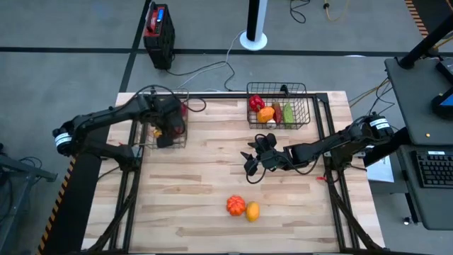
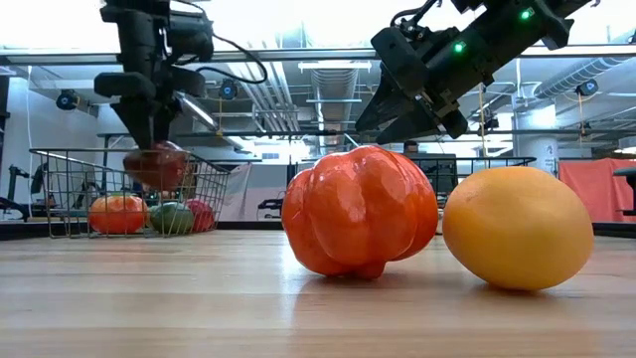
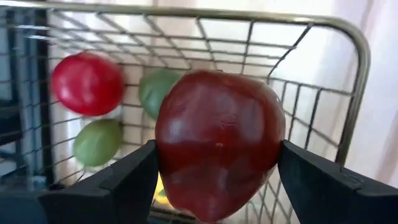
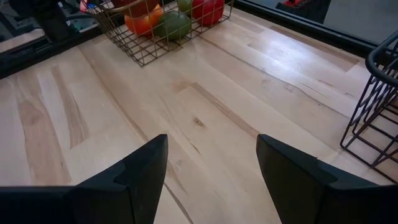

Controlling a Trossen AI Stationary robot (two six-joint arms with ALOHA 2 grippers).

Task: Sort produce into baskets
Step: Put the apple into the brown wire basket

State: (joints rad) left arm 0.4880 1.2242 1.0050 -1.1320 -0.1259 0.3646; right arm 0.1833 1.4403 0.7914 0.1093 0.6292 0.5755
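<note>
From above we see both baskets [image 1: 167, 120] [image 1: 279, 106] part-filled and two pieces [image 1: 236, 205] [image 1: 252, 211] left near; our left gripper [image 3: 214, 168] clamps a maroon fruit [image 3: 217, 140] over its basket, while our right gripper [image 4: 211, 165] hangs spread, empty.

right end effector [image 4: 211, 177] open | table [image 4: 205, 93] | basket [image 4: 155, 28] holding produce [image 4: 171, 25]
</note>
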